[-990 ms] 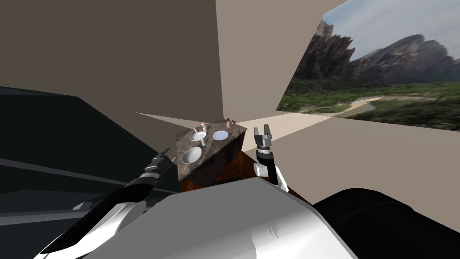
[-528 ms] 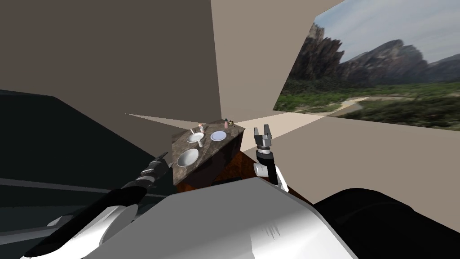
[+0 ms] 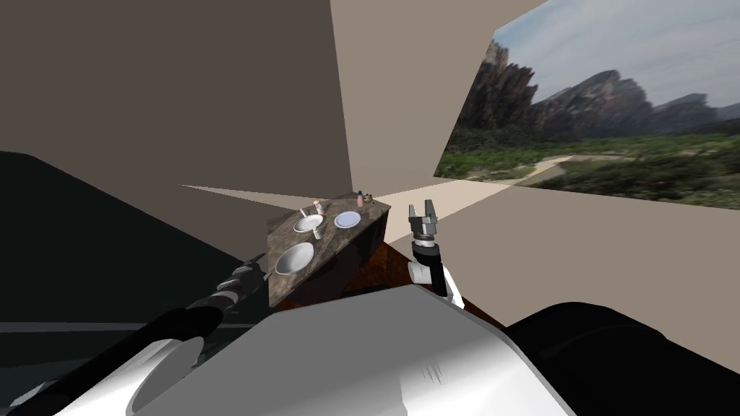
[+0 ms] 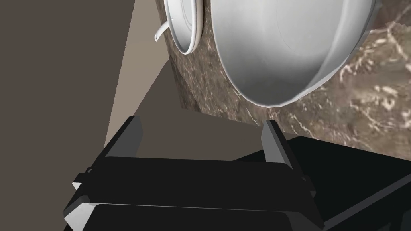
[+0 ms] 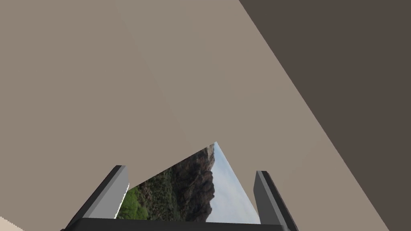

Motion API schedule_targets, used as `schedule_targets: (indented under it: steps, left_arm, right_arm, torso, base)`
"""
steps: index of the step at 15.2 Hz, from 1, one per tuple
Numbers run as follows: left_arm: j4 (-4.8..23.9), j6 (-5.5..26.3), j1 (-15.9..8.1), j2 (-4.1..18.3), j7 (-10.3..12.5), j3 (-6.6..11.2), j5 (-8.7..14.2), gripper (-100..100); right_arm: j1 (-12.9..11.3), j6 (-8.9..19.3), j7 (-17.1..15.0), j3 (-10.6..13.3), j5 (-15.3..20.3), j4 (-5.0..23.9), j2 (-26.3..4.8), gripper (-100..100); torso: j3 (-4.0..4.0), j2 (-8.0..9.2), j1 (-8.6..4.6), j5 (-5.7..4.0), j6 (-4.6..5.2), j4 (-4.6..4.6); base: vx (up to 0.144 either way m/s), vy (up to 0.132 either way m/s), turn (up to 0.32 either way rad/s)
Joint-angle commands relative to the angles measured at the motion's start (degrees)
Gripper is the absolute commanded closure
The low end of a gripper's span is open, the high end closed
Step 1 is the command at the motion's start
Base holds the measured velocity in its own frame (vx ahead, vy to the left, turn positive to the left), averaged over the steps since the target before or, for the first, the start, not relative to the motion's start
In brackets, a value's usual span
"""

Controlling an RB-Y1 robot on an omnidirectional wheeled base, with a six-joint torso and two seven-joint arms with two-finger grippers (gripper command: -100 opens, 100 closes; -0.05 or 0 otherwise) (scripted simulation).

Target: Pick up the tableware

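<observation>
In the head view the white bowl [image 3: 294, 258] sits near the front corner of the marble counter [image 3: 329, 242], the left gripper [image 3: 257, 261] just beside that corner and the right gripper [image 3: 423, 210] raised apart; the left wrist view shows the left gripper spread wide, empty, just short of the bowl; the right wrist view shows the right one likewise spread, empty.

Two white bowls [image 3: 294, 258] [image 3: 308, 223], one plate [image 3: 347, 219], one marble counter [image 3: 331, 243].

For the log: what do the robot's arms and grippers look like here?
The left arm and right arm have white segments, black forearms and grey-banded wrists. The left gripper and right gripper are each a dark box bearing two thin, light grey, blade-like jaws.
</observation>
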Motion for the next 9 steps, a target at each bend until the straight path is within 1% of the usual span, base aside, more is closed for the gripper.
schedule_targets:
  steps: [1,2,3,5,6,8,9]
  left_arm:
    - [0.13,2.86,0.35,0.21,-0.23,0.87,1.0,-100]
    - [0.13,3.42,0.35,0.21,-0.23,0.87,1.0,-100]
    - [0.41,5.19,1.02,0.76,-0.54,2.28,2.73,-100]
    - [0.41,6.93,1.02,0.76,-0.54,2.28,2.73,-100]
    - [0.67,8.35,1.67,1.26,-0.85,3.65,4.44,-100]
    - [0.67,10.38,1.67,1.26,-0.85,3.65,4.44,-100]
    - [0.93,11.85,2.3,1.73,-1.16,5.0,6.12,-100]
  right_arm:
    - [0.0,0.0,0.0,0.0,0.0,0.0,0.0,0]
    - [0.0,0.0,0.0,0.0,0.0,0.0,0.0,0]
    - [0.0,0.0,0.0,0.0,0.0,0.0,0.0,0]
    - [0.0,0.0,0.0,0.0,0.0,0.0,0.0,0]
    - [0.0,0.0,0.0,0.0,0.0,0.0,0.0,0]
    - [0.0,0.0,0.0,0.0,0.0,0.0,0.0,0]
    - [0.01,0.0,0.0,0.0,0.0,0.0,0.0,0]
  torso:
    - [0.0,0.0,0.0,0.0,0.0,0.0]
    - [-0.01,-0.01,-0.01,0.0,0.0,0.0]
    - [-0.01,-0.01,0.0,0.01,-0.01,0.0]
    - [-0.03,-0.05,-0.02,0.0,-0.01,-0.01]
    - [-0.02,-0.04,-0.01,0.01,-0.01,-0.01]
    - [-0.03,-0.05,-0.04,0.0,0.0,-0.01]
    - [-0.03,-0.05,-0.02,0.0,-0.02,-0.01]
  base:
    - [0.021,-0.023,-0.109]
    - [0.017,-0.016,-0.043]
    - [0.028,-0.023,-0.11]
    - [0.028,-0.021,-0.073]
    - [0.025,-0.027,-0.105]
    - [0.028,-0.024,-0.076]
    - [0.033,-0.025,-0.095]
